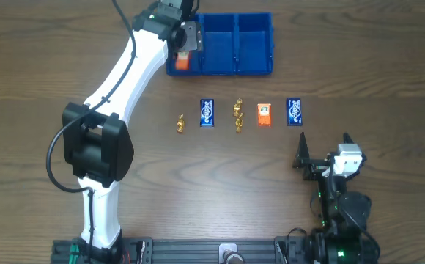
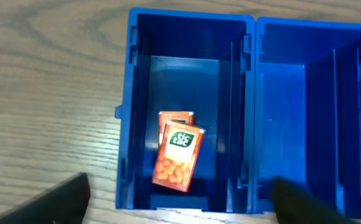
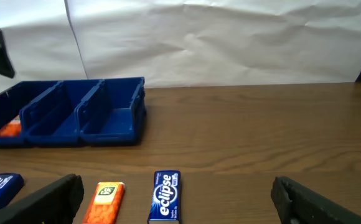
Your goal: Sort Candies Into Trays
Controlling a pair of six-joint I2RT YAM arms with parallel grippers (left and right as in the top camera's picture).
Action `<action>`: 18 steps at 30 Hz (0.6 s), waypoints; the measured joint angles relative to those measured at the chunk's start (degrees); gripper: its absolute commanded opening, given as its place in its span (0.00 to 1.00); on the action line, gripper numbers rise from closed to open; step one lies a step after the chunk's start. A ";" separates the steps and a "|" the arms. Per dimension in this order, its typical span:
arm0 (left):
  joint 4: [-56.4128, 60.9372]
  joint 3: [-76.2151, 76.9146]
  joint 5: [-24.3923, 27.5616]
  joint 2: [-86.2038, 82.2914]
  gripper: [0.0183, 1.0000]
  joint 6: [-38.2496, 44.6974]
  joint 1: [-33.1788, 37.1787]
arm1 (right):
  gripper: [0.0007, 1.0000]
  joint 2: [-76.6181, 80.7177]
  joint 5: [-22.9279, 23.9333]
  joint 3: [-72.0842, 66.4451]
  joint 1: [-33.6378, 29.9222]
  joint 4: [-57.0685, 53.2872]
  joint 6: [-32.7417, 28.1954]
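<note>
Blue tray (image 1: 227, 72), left gripper (image 2: 180, 202) over its leftmost compartment.
Fingers are spread and empty; two orange boxes (image 2: 178, 155) lie inside. Right gripper (image 1: 324, 144), also spread, sits near the candy row (image 1: 264, 114).

Two boxes (image 2: 178, 155) in the tray (image 2: 193, 14), left bin — other candies (image 1: 238, 110) lined before it.

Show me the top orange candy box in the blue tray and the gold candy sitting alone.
Top orange plastic candy box (image 2: 178, 160): left wrist view, middle of its face.
Lone gold foil-wrapped candy (image 1: 181, 123): top view, middle of its wrapper.
</note>
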 measured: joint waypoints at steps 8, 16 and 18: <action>1.53 0.00 -0.61 -1.40 0.96 -3.56 -4.24 | 1.00 0.00 0.00 0.00 0.02 -0.02 0.00; 0.37 0.76 -4.87 -5.25 0.92 -16.37 -29.64 | 1.00 0.00 0.00 0.00 0.02 -0.02 0.00; -1.42 0.87 -5.62 -2.97 0.91 -19.54 -31.91 | 1.00 0.00 0.00 0.00 0.02 0.00 0.00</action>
